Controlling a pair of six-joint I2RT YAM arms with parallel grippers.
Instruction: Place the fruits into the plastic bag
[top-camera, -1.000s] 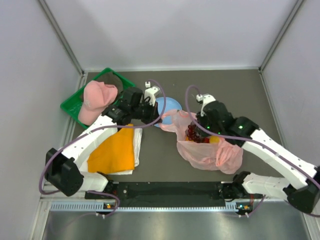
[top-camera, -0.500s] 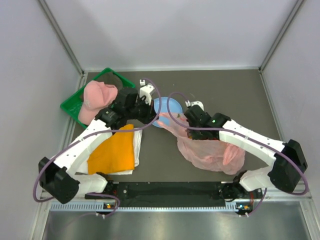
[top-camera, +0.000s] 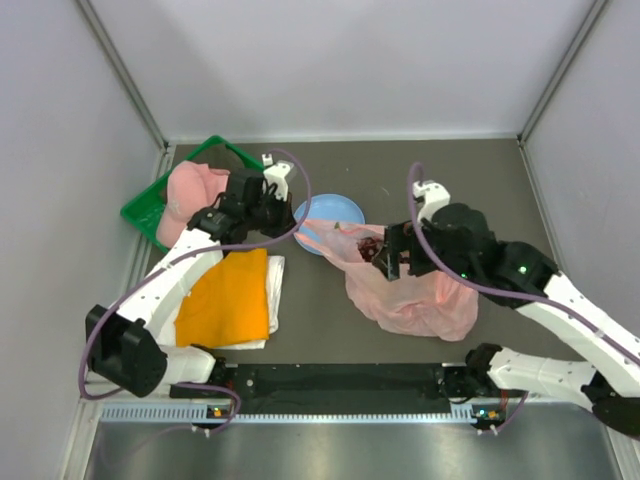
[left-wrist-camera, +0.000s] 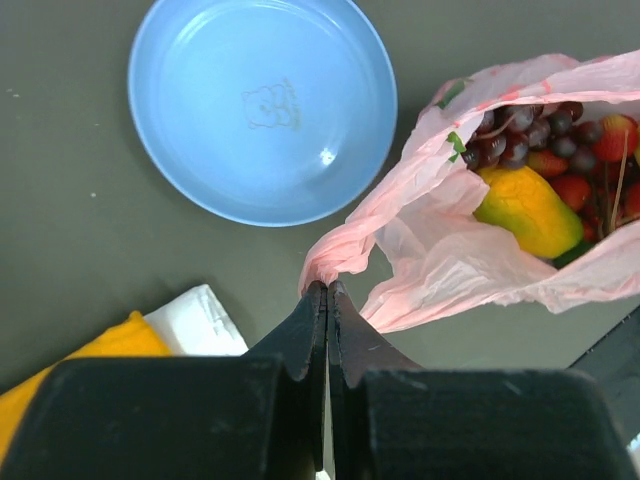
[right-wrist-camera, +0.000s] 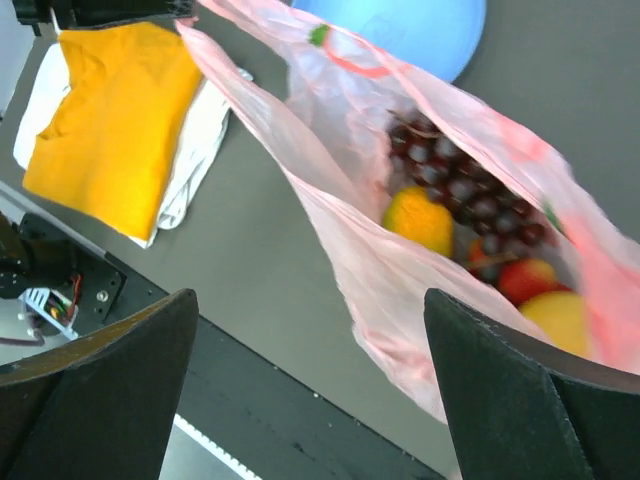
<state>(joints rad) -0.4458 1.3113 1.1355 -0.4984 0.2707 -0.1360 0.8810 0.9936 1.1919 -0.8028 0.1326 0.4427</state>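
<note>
Dark tabletop (left-wrist-camera: 60, 250), plastic bag (left-wrist-camera: 440, 250), plate (left-wrist-camera: 200, 60), possibly bear-embossed

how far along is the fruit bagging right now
Done: grapes, mango and red fruits lie inside the plastic bag; the blue plate holds none. In hand: left gripper shut on the bag's handle loop, right gripper open at the bag's mouth. Left: no loose fruit shows, so probably only letting go.

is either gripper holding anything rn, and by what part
The left gripper is pinched shut on the thin translucent pink plastic bag, gripping a bunched corner of its mouth edge. The right gripper stands open above the bag, holding nothing.
</note>
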